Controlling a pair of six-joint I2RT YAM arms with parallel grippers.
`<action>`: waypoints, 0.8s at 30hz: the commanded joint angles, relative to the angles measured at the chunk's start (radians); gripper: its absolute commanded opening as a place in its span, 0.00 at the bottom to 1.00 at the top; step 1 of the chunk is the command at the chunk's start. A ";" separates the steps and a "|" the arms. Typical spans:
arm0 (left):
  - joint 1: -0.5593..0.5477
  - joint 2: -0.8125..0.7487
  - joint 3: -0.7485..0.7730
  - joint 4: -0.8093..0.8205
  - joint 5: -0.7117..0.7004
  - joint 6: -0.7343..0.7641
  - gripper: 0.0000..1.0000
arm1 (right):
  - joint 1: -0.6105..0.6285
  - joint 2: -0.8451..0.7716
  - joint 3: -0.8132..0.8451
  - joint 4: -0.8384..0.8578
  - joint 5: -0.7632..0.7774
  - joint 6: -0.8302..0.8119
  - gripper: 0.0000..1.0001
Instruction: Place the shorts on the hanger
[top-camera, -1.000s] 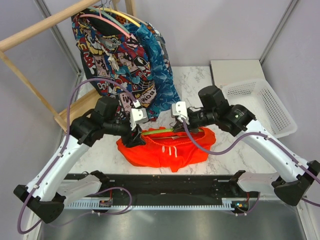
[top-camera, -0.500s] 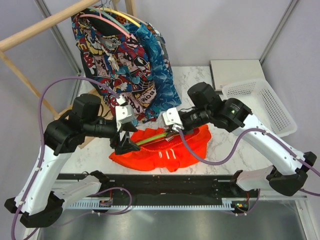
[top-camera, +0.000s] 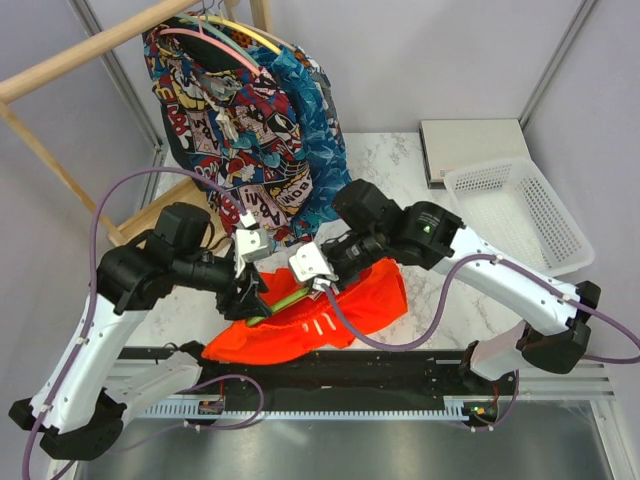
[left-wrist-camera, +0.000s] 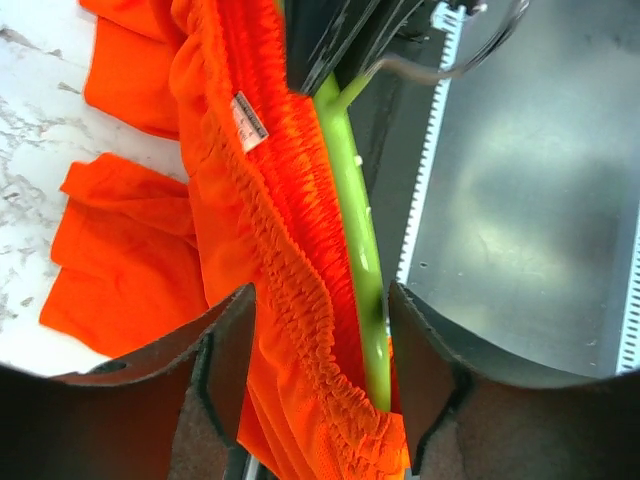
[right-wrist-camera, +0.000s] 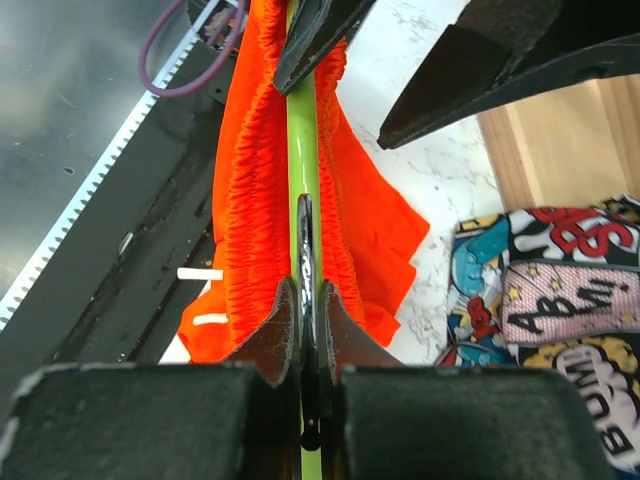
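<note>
**Two-arm handling of the shorts (top-camera: 340, 310) and the hanger (top-camera: 288, 298), overhead and wrist views.** The right gripper (right-wrist-camera: 305, 285) is clenched on the hanger's lime-green bar, which runs straight out ahead of its jaws. The orange-red waistband lies gathered along both sides of the bar just beyond the fingertips. The left gripper (left-wrist-camera: 320, 300) is around the waistband of the shorts, not gripping it. Its fingers (left-wrist-camera: 228, 350) stand partly apart, with the bunched elastic waistband and the green bar side by side between them, fabric against one finger and bar against the other. Ahead of the left jaws the bar continues toward the metal hook (left-wrist-camera: 395, 62), beside which the right gripper's dark fingers close on it. Seen from above, the two grippers face each other closely, with the hanger spanning the short gap between them. The shorts drape down from both sets of jaws onto the marble table (top-camera: 400, 165), with the white drawstring ends (top-camera: 322, 322) on the near side. Beyond the jaws, a comic-print garment (top-camera: 225, 110) and a blue patterned garment (top-camera: 315, 150) hang on a wooden rack (top-camera: 70, 65). A white basket (top-camera: 560, 235) stands well off to the right of the right jaws.
</note>
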 joint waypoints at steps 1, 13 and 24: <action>-0.004 -0.063 -0.013 -0.038 0.129 0.010 0.57 | 0.050 0.026 0.072 0.062 -0.016 -0.070 0.00; -0.005 -0.007 -0.026 0.012 0.203 -0.094 0.51 | 0.091 0.055 0.141 0.092 -0.002 -0.088 0.00; -0.004 0.008 0.022 -0.018 0.058 -0.127 0.51 | 0.119 0.028 0.136 0.088 0.030 -0.142 0.00</action>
